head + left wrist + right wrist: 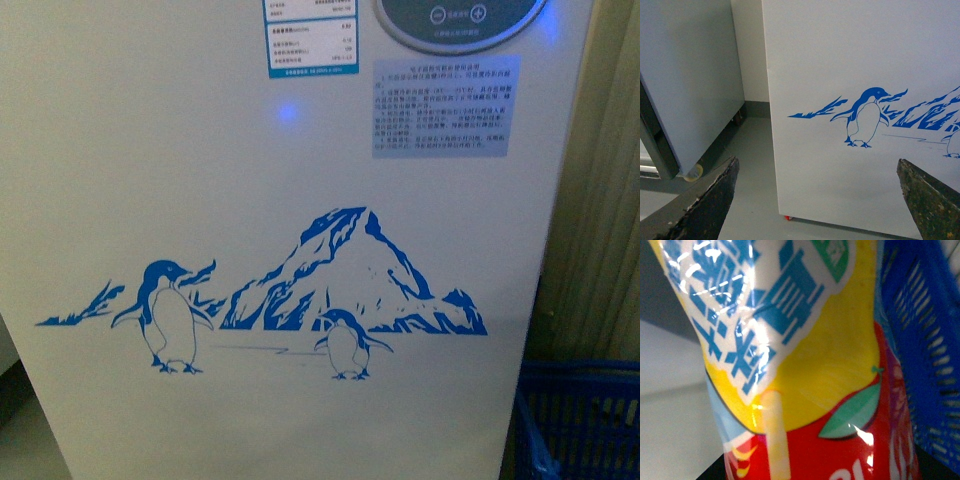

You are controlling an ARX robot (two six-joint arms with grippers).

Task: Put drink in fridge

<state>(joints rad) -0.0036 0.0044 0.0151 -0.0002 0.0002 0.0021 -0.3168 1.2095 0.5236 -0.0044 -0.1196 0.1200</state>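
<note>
1. Transport is the step in hand, as I read it: the drink (805, 365) fills my right wrist view at very close range, off to the side of the fridge and not yet in it. That view shows only the dark edges of the right gripper's fingers, so I cannot tell whether they are clamped on the bottle, though its nearness suggests a hold.
2. On its wrapper I see large blue Chinese characters on a white patch, a yellow field, a green leaf and a red lower band with cut-off white lettering. I can't read a brand from this.
3. The left gripper (816, 161) hangs released, its dark fingers (715, 200) spread wide with nothing between them.
4. Just beyond the bottle is a blue basket (925, 340). The front view puts it low at the fridge's right side.
5. The fridge (150, 150) faces me square on, with its penguin-and-mountain decal (300, 290) across the white front.
6. Higher up are a white data label (312, 40), a pale blue notice (445, 105) in small Chinese print and a round control panel (460, 20) with minus and plus buttons. All of that text is too small to read.
7. Farther left, a plain grey-white cabinet (690, 75) stands apart from the fridge on the grey floor (750, 165).
8. The lid is out of every view, so the next move calls for raising my sightline and the right arm to the top. I'd check whether the glass is slid back and use the free left arm if not.
</note>
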